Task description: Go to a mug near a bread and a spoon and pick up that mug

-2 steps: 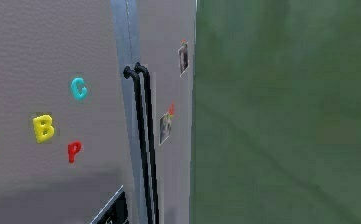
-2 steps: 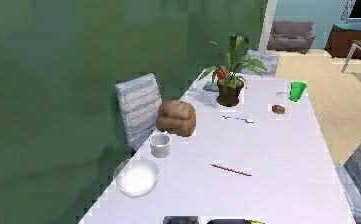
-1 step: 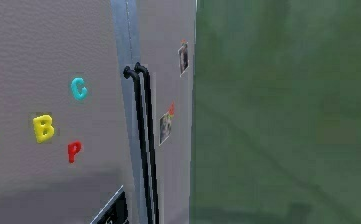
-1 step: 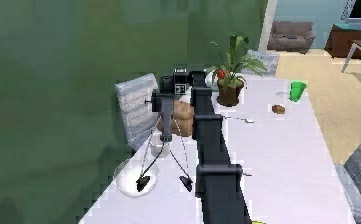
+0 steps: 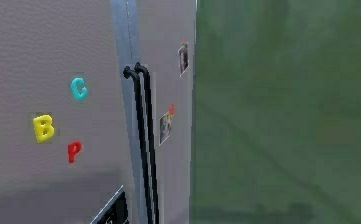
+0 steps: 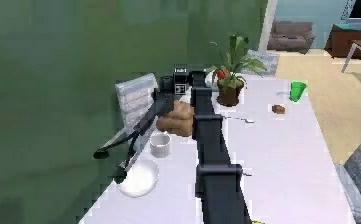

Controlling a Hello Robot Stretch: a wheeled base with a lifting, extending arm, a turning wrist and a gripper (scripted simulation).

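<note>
Our arm (image 6: pixel 216 170) rises across the white surface (image 6: pixel 288 150), and the jaws slant down toward the arm side view's left. We see the white mug (image 6: pixel 160 146) standing upright between the jaws and the arm, just below the brown bread (image 6: pixel 176 120) and near a white bowl (image 6: pixel 138 179). We see that the jaws hold nothing. We judge the mug lies just right of their tips.
</note>
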